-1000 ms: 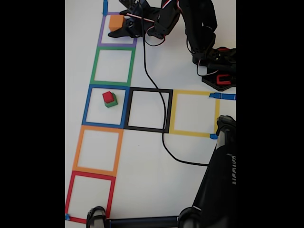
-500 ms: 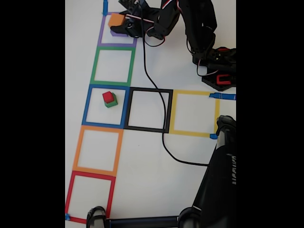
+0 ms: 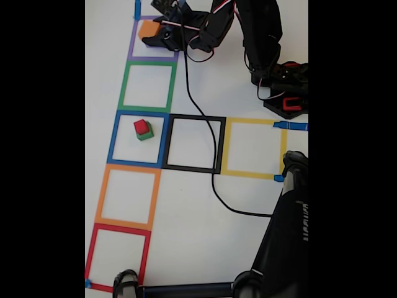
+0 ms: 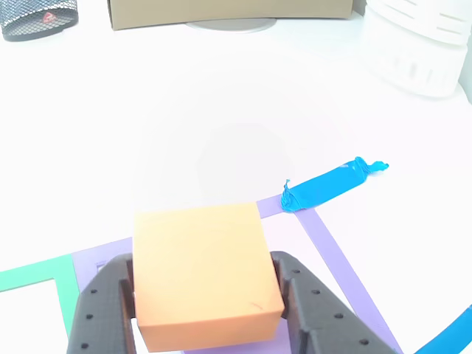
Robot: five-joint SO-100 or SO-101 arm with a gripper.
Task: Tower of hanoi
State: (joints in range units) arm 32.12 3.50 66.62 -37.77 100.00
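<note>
In the fixed view my gripper (image 3: 151,34) reaches left from the black arm into the purple tape square (image 3: 132,49) at the top, shut on the orange cube (image 3: 147,28). The other view shows the orange cube (image 4: 203,276) close up, clamped between my two black fingers (image 4: 103,310), with the gripper (image 4: 206,313) just above purple tape. A red cube (image 3: 141,126) sits stacked on a green cube (image 3: 146,135) inside the blue tape square (image 3: 113,139), well away from the gripper.
Green (image 3: 124,87), black (image 3: 220,146), yellow (image 3: 282,149), orange (image 3: 102,192) and red (image 3: 92,254) tape squares mark the white table. A black cable (image 3: 205,118) crosses it. The arm base (image 3: 285,93) is at the right, a black stand (image 3: 285,236) at the bottom right. A cardboard box (image 4: 221,11) and a white container (image 4: 420,44) stand at the back.
The gripper has shifted slightly left with the orange cube in it. The red and green stack has not moved.
</note>
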